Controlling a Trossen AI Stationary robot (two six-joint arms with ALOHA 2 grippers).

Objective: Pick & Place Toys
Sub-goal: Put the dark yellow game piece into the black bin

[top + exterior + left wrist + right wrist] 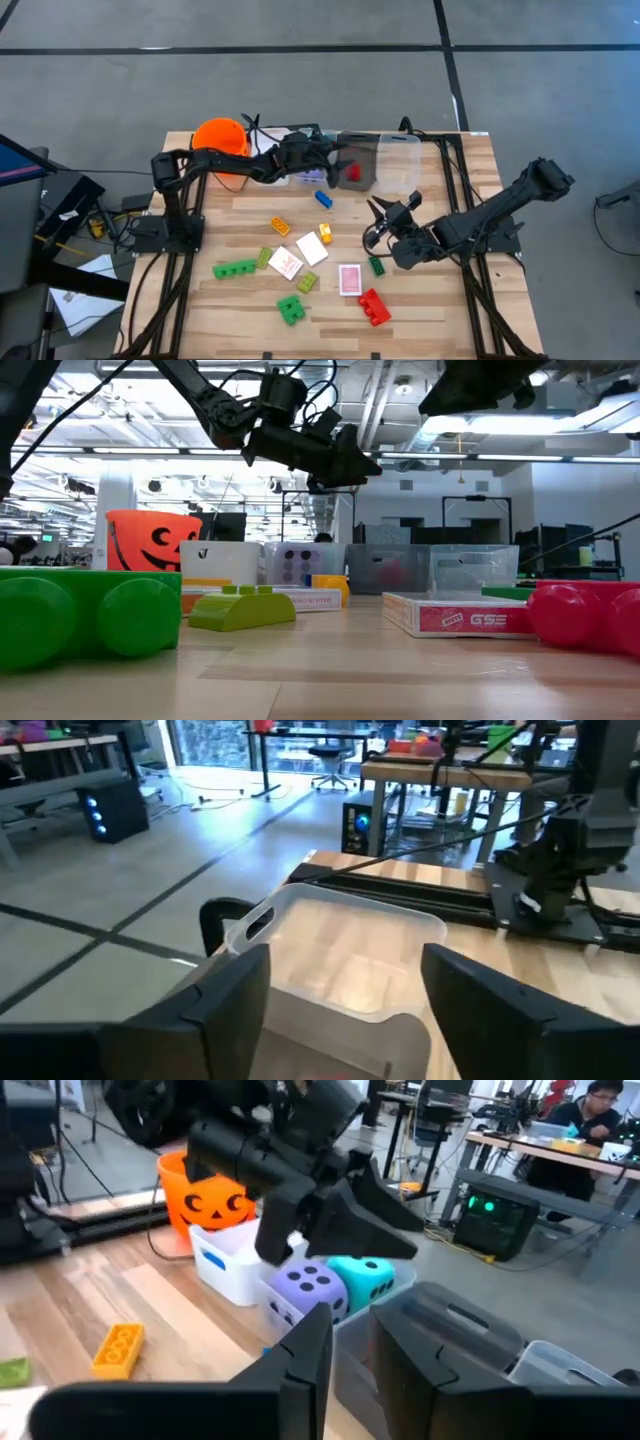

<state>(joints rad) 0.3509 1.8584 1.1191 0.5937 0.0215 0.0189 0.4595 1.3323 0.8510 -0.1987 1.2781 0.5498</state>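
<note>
The left gripper (335,160) is hanging with its fingers (235,995) spread wide and holding nothing, above the row of clear bins at the table's far edge. To its right, the clear bin (345,955) is showing only a bare floor. Just beside that one, toward the orange pumpkin bucket (222,140), a darker bin (357,164) is holding something red (352,172). Closer still to the bucket, another clear bin is carrying the purple die (310,1288) and the cyan die (365,1276), touching each other.

The right gripper (380,215) is hovering in front of the bins with its fingers (300,1355) only narrowly parted and gripping nothing.

Bricks and cards are lying loose on the table (440,310), in front of the bucket: a blue brick (323,198), a yellow brick (279,227), a pink-backed card (349,279) and a red brick (374,307).
</note>
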